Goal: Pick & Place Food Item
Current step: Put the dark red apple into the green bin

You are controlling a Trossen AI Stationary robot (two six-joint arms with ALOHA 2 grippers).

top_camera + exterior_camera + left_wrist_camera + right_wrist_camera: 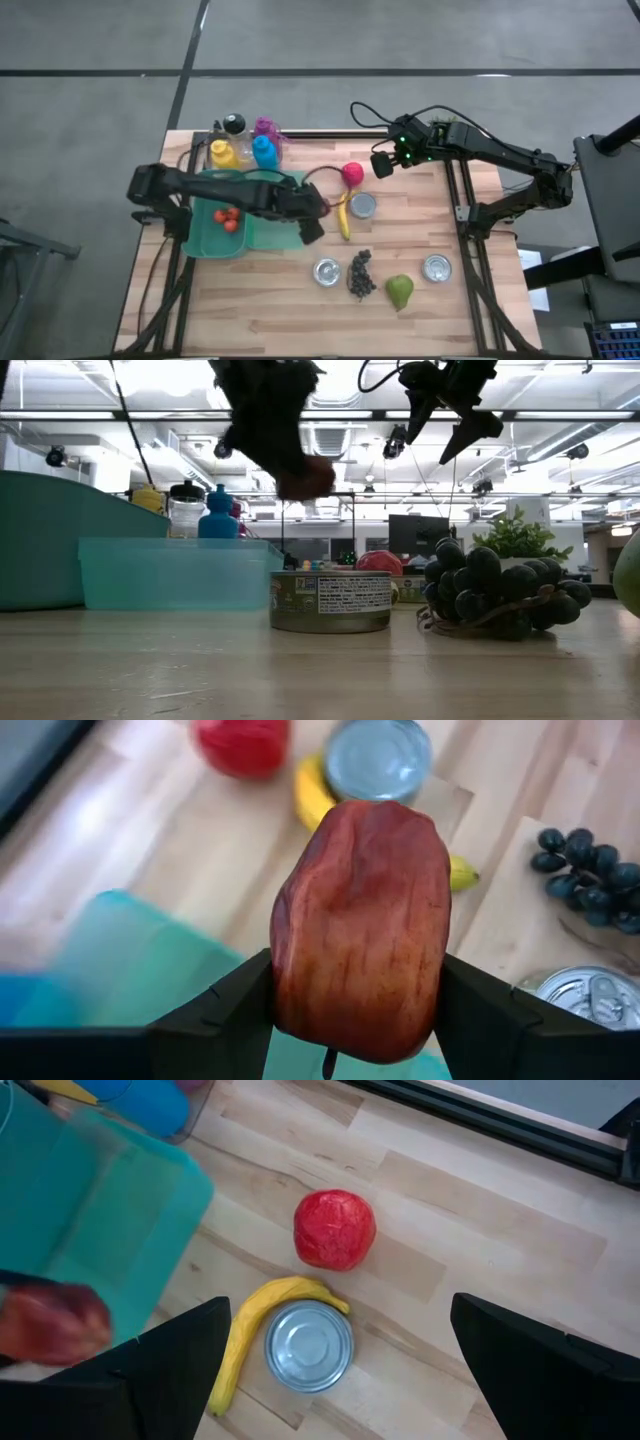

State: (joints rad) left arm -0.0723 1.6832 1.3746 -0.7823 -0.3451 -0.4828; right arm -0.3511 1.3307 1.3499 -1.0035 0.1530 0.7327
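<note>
Gripping a red apple (pixel 360 930) across its firm, smooth sides, the left gripper (pixel 355 1010) is shown; slippage is judged possible. The right gripper (pixel 340 1380) is held open above the table.

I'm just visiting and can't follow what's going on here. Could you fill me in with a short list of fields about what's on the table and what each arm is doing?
left gripper: shut on a red apple, held above the table near the green bin
right gripper: open, empty, hovering above the banana, a tin can and a red fruit
in bin: small tomatoes
front of table: grapes, pear, two more cans
back corner: bottles
</note>
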